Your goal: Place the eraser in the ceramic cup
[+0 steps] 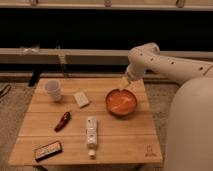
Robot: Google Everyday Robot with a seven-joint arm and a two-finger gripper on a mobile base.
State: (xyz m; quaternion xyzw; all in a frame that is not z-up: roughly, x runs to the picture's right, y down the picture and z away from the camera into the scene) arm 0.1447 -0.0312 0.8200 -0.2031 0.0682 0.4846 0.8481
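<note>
The eraser (48, 149), a small flat dark block with a reddish rim, lies at the table's front left corner. A small white ceramic cup (53, 90) stands upright at the back left of the table. My gripper (125, 85) hangs at the end of the white arm that reaches in from the right. It is over the far rim of the orange bowl (121, 102), well away from both the eraser and the cup. It is open and nothing is held in it.
A wooden table (142, 132) carries a pale beige block (81, 98) near the cup, a dark red chilli (62, 120) left of centre and a white bottle (91, 132) lying towards the front. My white body (192, 130) fills the right side.
</note>
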